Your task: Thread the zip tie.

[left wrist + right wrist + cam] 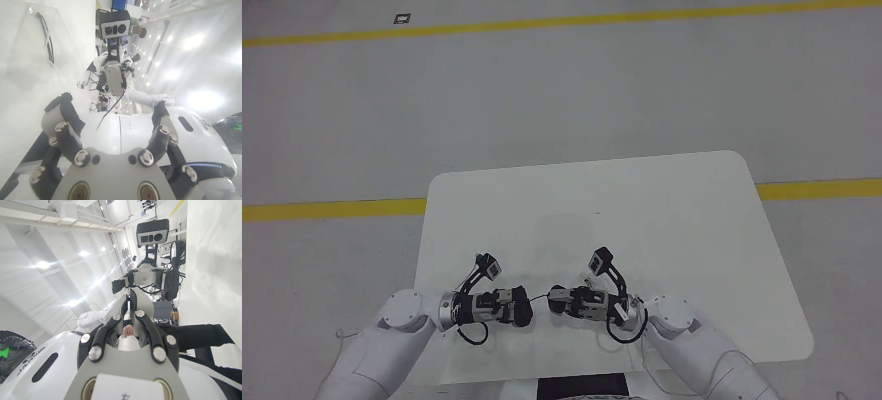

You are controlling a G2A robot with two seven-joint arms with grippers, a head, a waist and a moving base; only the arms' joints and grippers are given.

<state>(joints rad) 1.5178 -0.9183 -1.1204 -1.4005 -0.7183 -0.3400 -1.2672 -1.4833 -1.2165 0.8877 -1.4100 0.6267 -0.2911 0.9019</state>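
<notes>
Top view: above the near part of the table (692, 210), the left gripper (521, 306) and the right gripper (559, 299) face each other at close range. The zip tie (539, 297) shows as a thin dark line between them.

Left wrist view: the left gripper's fingers (64, 113) stand wide apart, holding nothing. The tie's tapered free end points into the gap and touches neither finger.

Right wrist view: the right gripper is clamped on the ribbed strap, which juts toward the left gripper.

The tie looks light, thin, springy and probably slick. Its free length will likely flex, so a pinch on the flat faces near the tip seems best. I cannot see its head.
</notes>
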